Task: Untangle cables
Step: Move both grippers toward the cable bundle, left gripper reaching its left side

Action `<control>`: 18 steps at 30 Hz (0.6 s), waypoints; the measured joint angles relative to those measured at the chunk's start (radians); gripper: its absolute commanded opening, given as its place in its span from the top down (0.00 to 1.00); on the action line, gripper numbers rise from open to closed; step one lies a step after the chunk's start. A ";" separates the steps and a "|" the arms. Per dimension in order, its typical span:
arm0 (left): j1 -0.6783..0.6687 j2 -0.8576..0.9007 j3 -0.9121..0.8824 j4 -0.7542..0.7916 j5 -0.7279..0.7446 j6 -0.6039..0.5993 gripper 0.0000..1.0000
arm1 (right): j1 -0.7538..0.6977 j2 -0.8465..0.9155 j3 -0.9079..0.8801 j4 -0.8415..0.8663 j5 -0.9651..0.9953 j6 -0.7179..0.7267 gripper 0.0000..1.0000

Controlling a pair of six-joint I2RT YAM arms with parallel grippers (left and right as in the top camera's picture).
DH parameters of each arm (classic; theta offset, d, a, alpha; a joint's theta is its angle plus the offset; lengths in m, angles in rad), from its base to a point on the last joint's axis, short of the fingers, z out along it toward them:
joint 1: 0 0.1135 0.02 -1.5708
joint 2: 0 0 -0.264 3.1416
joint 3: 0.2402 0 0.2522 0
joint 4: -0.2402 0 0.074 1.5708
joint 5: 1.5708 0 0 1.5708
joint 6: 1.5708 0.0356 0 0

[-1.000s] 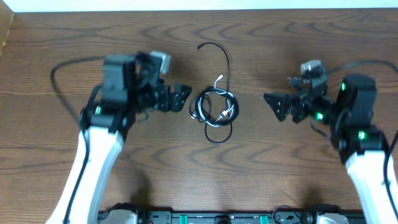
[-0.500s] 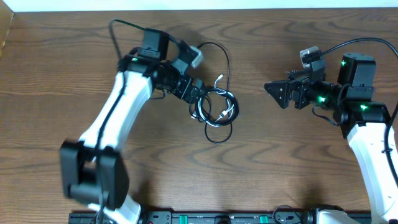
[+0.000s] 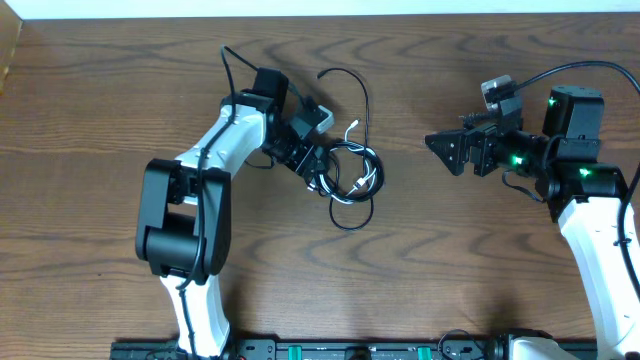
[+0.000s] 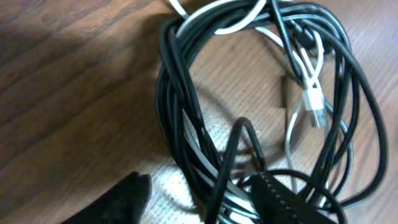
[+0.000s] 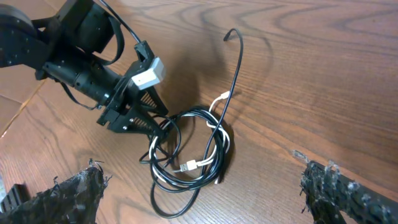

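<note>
The cables lie as one tangled coil on the wooden table (image 3: 480, 260). The long black cable (image 3: 350, 216) loops several times, and its free end curves off to the far side. The shorter white cable (image 3: 372, 178) threads through the coil; its plug shows in the left wrist view (image 4: 315, 102) and in the right wrist view (image 5: 189, 165). My left gripper (image 3: 318, 171) is open at the coil's left edge, with black strands (image 4: 177, 106) running between its fingers (image 4: 283, 199). My right gripper (image 3: 436, 155) is open and empty, to the right of the coil and apart from it.
The left arm (image 3: 215, 150) stretches across the table from the left toward the coil. Thick black wires fixed to the arms hang by each wrist. The table's far edge runs along the top of the overhead view.
My left arm has swung in from the left and brought its open gripper onto the coil's left edge. The right arm moved slightly and then held still. The coil looks unmoved.
</note>
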 measured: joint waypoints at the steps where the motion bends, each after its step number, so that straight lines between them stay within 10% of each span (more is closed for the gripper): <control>1: 0.000 0.001 0.000 0.002 0.000 -0.002 0.92 | 0.000 0.000 0.000 0.000 0.001 0.000 0.01; 18: 0.000 -0.269 0.002 0.029 -0.002 -0.185 0.92 | 0.094 0.000 0.000 0.067 0.017 0.041 0.17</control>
